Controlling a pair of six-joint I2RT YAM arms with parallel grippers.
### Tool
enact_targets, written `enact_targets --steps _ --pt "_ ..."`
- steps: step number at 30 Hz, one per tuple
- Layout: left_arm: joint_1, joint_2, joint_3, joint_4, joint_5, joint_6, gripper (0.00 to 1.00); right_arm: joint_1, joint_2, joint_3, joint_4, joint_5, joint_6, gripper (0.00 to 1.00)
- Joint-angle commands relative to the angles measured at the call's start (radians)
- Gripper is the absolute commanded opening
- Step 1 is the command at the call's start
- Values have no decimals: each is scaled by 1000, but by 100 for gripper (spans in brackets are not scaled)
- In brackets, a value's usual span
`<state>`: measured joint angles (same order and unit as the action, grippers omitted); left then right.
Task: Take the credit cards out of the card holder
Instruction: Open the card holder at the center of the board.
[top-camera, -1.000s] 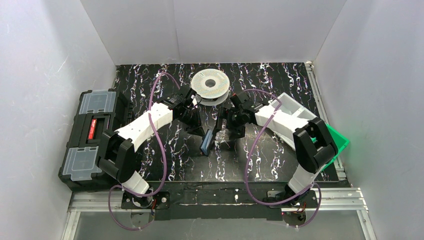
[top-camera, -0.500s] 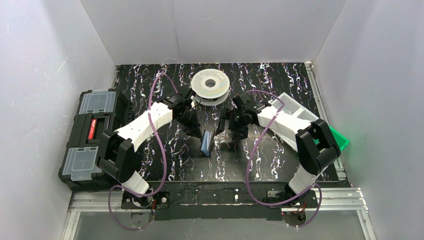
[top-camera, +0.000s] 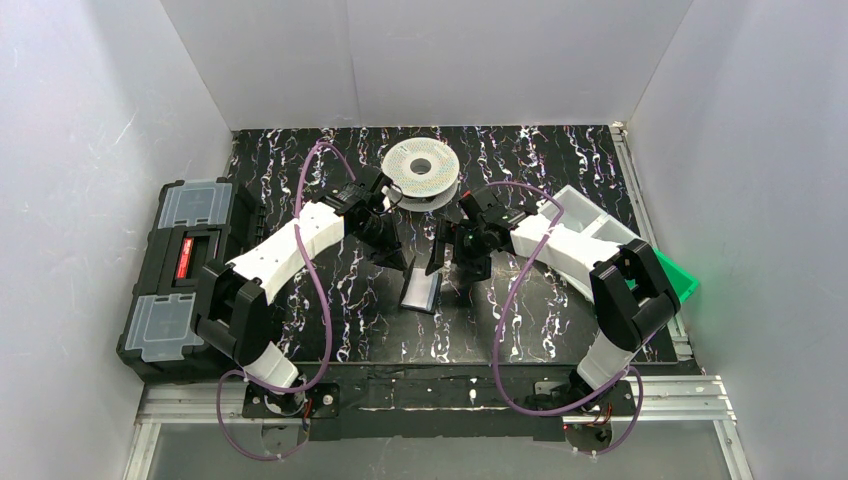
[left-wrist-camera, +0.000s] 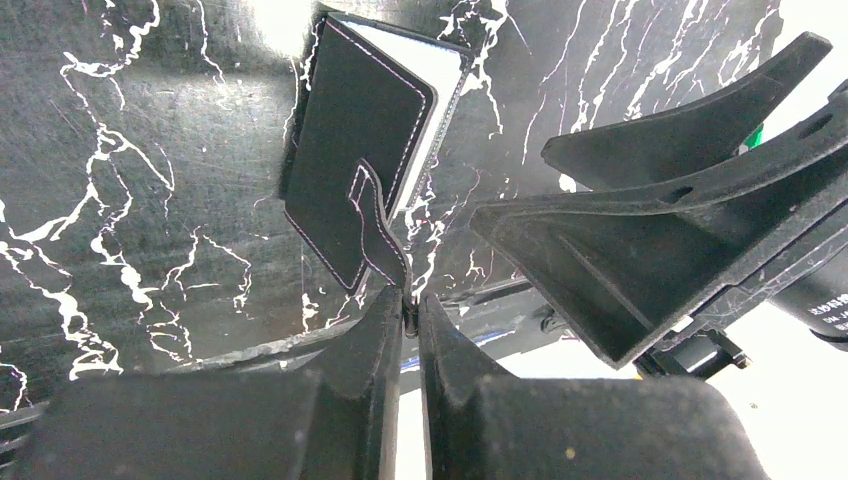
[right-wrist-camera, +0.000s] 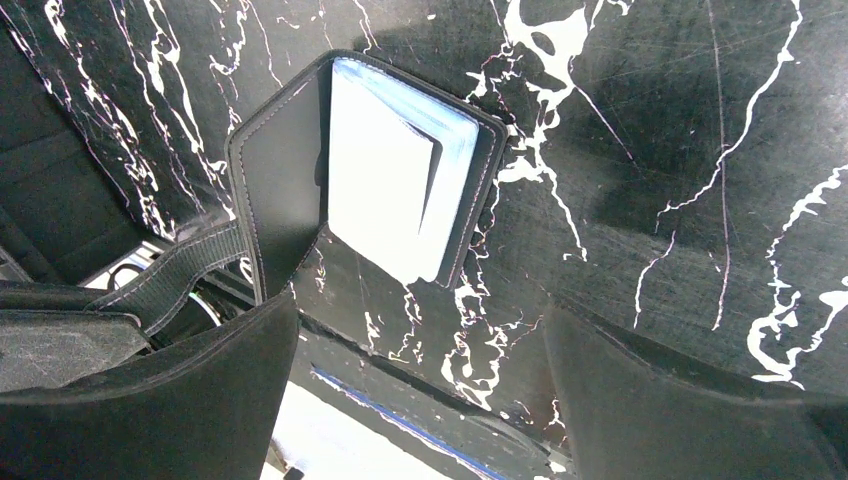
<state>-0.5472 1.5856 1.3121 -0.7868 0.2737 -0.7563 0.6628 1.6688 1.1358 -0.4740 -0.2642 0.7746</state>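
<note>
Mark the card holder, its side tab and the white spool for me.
card holder (right-wrist-camera: 385, 180), right wrist view, on the pale inside panel.
side tab (left-wrist-camera: 380, 230), left wrist view, on the middle of the strap.
white spool (top-camera: 398, 170), top external view, on its upper flange.

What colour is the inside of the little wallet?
The wallet is pale bluish-white inside, with a black edge and cover. The right wrist view shows it best.

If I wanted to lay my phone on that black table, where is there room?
Bare table lies along the near edge, in front of the card holder. The far corners either side of the spool are bare too, one beside the toolbox, one behind the clear bin. The middle is crowded: left gripper and right gripper meet at the card holder.
</note>
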Motion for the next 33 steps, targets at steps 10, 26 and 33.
enact_targets --steps 10,26,33 --pt "53 5 -82 -144 -346 122 0 5 9 22 -13 -5 -24 94" --pt "73 162 -197 4 -323 97 0 7 38 60 -24 -8 -41 84" --pt "73 179 -191 13 -325 114 0 35 91 123 -33 -20 -45 71"
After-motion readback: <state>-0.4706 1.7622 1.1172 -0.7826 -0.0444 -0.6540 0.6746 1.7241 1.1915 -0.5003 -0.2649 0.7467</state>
